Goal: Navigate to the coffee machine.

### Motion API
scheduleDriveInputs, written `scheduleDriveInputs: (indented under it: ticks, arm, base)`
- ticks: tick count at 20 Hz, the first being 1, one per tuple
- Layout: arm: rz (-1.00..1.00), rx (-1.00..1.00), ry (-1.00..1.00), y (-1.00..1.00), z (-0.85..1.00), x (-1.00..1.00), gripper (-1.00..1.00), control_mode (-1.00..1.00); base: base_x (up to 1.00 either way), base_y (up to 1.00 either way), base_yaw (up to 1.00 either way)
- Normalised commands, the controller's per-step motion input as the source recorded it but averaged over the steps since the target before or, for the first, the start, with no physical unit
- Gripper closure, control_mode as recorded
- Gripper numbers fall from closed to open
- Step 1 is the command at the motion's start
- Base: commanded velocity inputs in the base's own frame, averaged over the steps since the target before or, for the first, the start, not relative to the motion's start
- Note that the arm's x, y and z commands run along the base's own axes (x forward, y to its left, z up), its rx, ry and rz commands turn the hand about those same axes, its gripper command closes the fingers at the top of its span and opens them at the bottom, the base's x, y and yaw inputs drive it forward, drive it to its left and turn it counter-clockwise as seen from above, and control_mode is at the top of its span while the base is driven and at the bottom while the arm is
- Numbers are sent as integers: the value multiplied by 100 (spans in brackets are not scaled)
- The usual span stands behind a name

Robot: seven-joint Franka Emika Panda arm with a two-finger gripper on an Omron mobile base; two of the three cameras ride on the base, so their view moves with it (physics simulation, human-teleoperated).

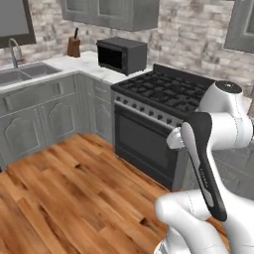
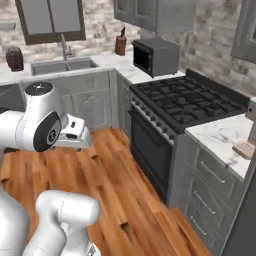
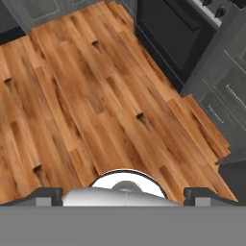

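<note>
Wood floor [image 3: 96, 96] nearest, under gripper [image 3: 123, 192] folded for driving, grasping nothing; finger spread unclear. Stove [image 1: 163, 89] ahead, microwave [image 1: 121, 54] just left of it; coffee machine only partly in view here.

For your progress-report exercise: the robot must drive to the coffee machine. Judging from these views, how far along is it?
Done: the base stands on the wood floor facing the stove, with the microwave and sink along the counter. In hand: nothing is held; the gripper points down at the floor, fingers apart. Left: the whole approach, since the tan-pink machine is only partly in view yet, on the counter right of the stove.
</note>
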Motion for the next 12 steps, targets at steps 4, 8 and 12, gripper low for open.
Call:
scheduleDriveInputs:
  ticks: [4, 8, 12]
  arm:
    - [0, 0, 0, 0, 0, 0, -100, 100]
    - [0, 0, 0, 0, 0, 0, -100, 100]
    - [0, 0, 0, 0, 0, 0, -100, 100]
  base:
    - [100, 41, -8]
    - [100, 17, -29]
    - [32, 0, -88]
